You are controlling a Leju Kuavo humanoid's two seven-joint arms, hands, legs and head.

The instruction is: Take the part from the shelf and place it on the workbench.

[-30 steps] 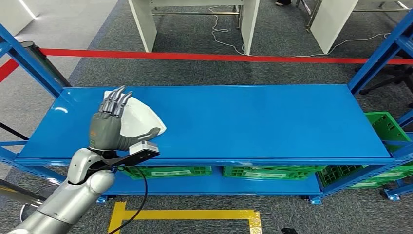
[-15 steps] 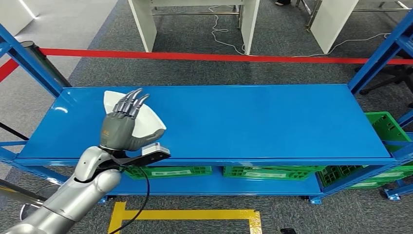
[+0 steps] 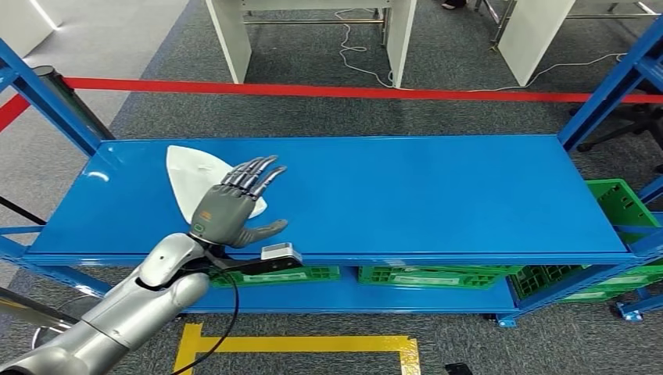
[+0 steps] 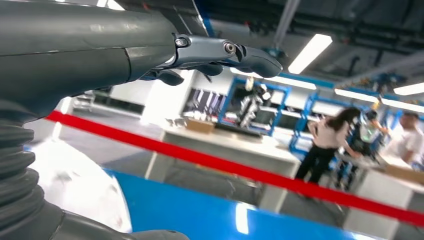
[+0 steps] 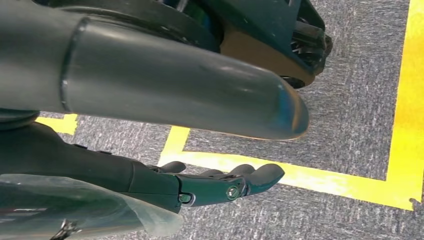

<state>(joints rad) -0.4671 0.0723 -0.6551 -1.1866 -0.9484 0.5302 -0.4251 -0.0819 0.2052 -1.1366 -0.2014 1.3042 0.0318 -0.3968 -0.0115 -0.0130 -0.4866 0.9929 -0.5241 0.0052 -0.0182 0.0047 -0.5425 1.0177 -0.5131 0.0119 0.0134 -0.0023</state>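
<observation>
The part (image 3: 195, 173) is a flat white piece, rounded at one end and tapering toward a point, lying on the top board of the blue shelf (image 3: 438, 195) near its left end. It looks thin, stiff and light, probably smooth plastic, so it should lift easily but may slide on the painted metal when pushed. Since it lies flush on the board, a grip from straight above has little to catch; I judge the better hold is across a narrow edge, thumb under one side and fingers over the other, perhaps after drawing it to the shelf's front lip.

The left hand (image 3: 231, 207) hovers over the shelf with fingers spread and straight, thumb out to the side, holding nothing. It covers the broad end nearest the robot, while the pointed end shows beyond it toward the left post; whether the palm touches the part cannot be told.

The right hand (image 5: 220, 185) hangs low over grey carpet with yellow floor tape, its fingers loosely extended, and it grips nothing.
</observation>
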